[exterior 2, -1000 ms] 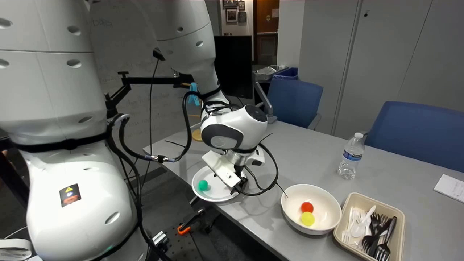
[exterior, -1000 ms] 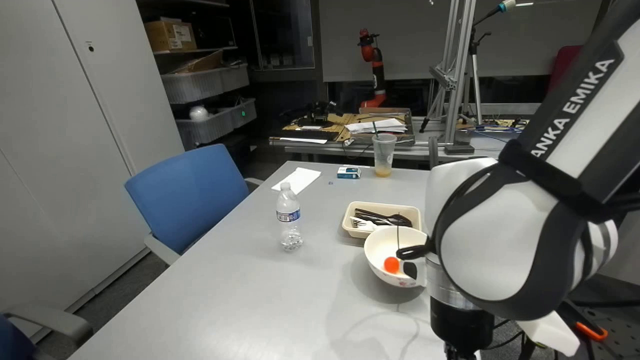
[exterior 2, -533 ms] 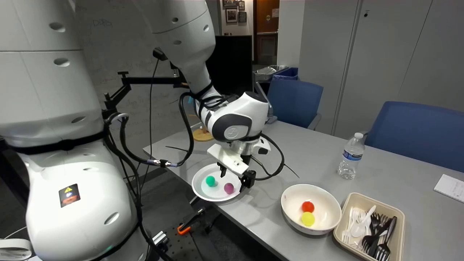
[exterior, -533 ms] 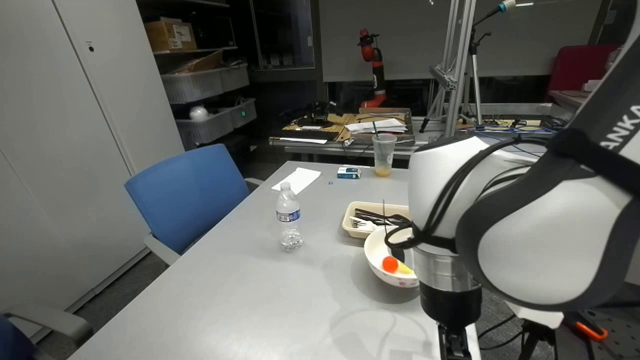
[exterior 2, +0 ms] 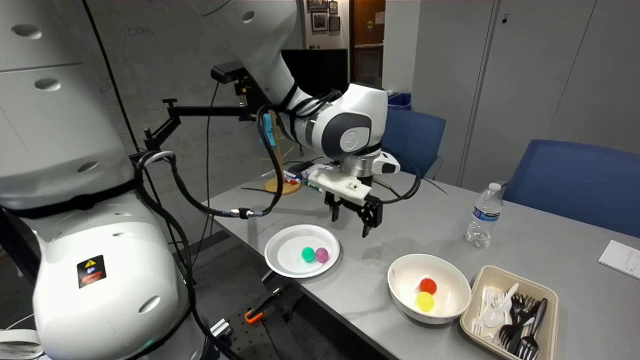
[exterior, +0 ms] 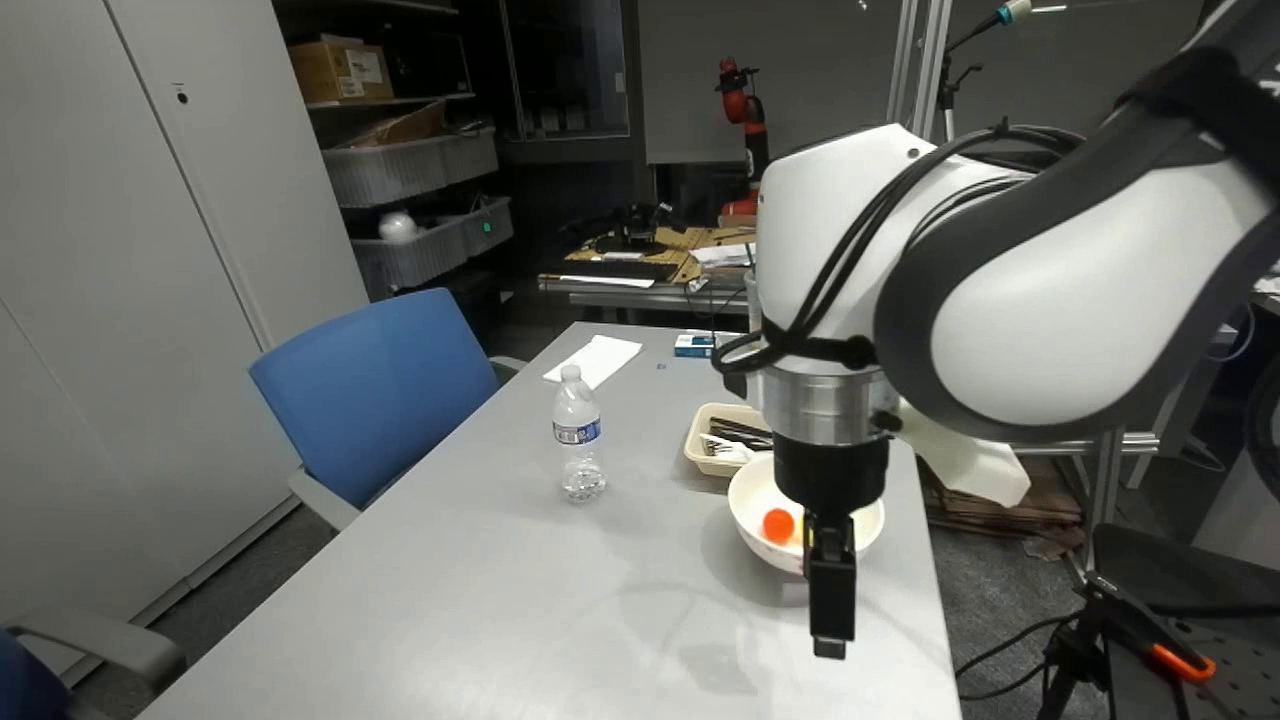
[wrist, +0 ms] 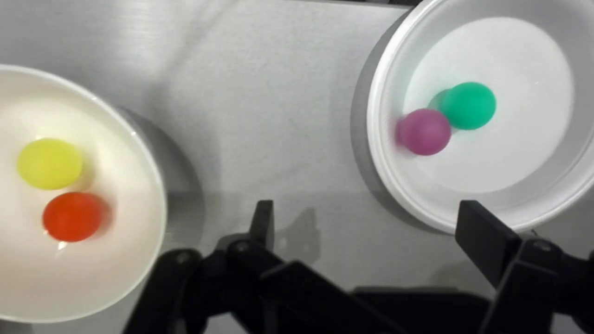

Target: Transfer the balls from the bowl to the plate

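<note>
The white bowl [exterior 2: 400,295] holds a red ball [exterior 2: 427,286] and a yellow ball [exterior 2: 425,301]. In the wrist view the red ball [wrist: 73,216] and yellow ball [wrist: 49,163] lie close together in the bowl [wrist: 139,260] at left. The white plate [exterior 2: 280,245] holds a green ball [exterior 2: 308,254] and a purple ball [exterior 2: 321,255], side by side. My gripper [exterior 2: 350,226] is open and empty, raised above the table between plate and bowl. In the wrist view the gripper's [wrist: 366,208] fingers stand wide apart, the right one overlapping the plate's rim.
A tray with plastic cutlery [exterior 2: 545,320] stands beside the bowl. A water bottle [exterior 2: 484,215] stands upright on the table. A wooden stand [exterior 2: 290,186] and markers lie behind the arm. The table edge [exterior 2: 345,325] runs close to plate and bowl.
My gripper has risen from the plate and moved away from it, empty. The purple ball now shows on the plate, where it has rolled against the green ball. The red ball shifted slightly.
</note>
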